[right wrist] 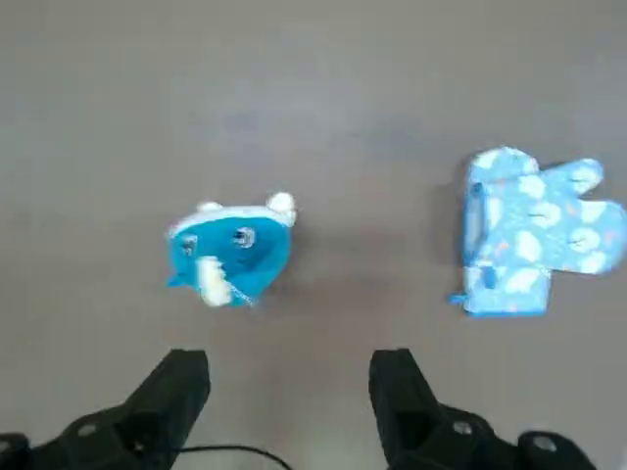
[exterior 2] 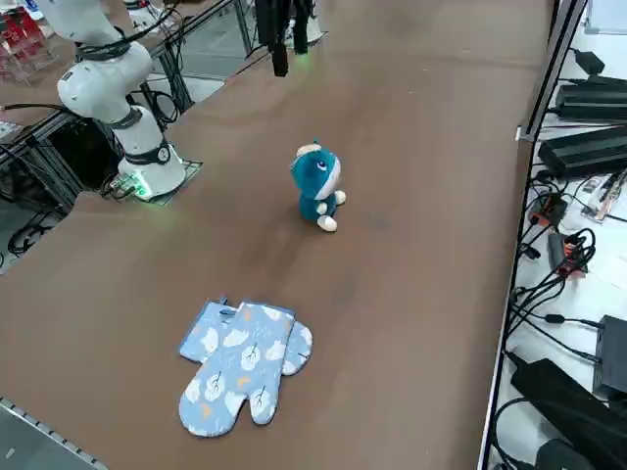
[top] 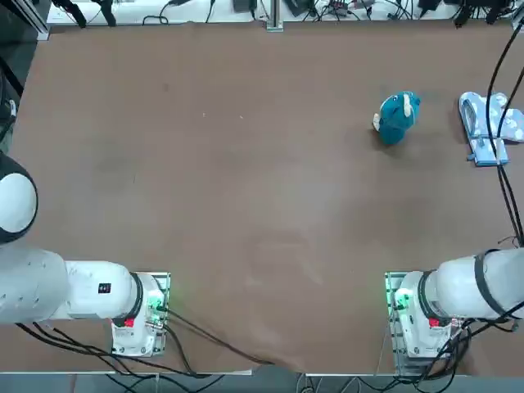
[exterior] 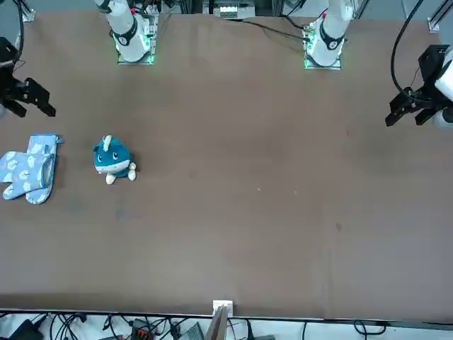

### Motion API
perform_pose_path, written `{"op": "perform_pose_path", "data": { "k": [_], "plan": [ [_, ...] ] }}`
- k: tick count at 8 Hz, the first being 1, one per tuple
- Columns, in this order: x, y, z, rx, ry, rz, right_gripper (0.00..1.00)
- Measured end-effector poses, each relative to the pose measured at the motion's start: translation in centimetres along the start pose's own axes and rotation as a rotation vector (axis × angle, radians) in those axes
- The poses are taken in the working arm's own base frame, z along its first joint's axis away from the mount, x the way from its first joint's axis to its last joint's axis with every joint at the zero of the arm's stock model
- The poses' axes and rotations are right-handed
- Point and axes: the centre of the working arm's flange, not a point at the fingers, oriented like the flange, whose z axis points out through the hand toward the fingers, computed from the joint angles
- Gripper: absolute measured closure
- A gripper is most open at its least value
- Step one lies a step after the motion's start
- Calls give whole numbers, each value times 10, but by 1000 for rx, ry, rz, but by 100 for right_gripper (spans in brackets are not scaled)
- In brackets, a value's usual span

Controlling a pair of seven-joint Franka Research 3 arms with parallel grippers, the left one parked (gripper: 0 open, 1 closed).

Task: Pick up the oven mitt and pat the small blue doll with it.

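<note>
I see a plain brown worktop from overhead. The small blue doll sits upright on the far right part of it, a teal plush with a lighter head and cream feet. The oven mitt, pale blue with white and orange markings, lies flat just to the doll's right, near the worktop's right edge, apart from the doll and partly crossed by a black cable in the overhead view.

My right claw hangs in the air above this corner, touching nothing. In the wrist view its two black fingers stand wide apart with bare worktop between them, empty. The doll and mitt lie beyond the fingertips. From the front camera the claw appears to hover over the worktop's edge, toward the robot from the mitt, though its height is hard to judge.
</note>
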Motion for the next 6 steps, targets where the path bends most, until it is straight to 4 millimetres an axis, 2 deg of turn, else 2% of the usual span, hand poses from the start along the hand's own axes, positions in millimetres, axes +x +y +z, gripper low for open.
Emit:
{"op": "perform_pose_path", "data": {
  "k": [1, 3, 5, 6],
  "plan": [
    [13, 14, 23, -88, -28, 5, 0],
    [40, 44, 85, -194, -51, 6, 0],
    [48, 82, 166, -320, -54, -25, 0],
    [46, 91, 207, -362, -46, -43, 0]
  ]
}}
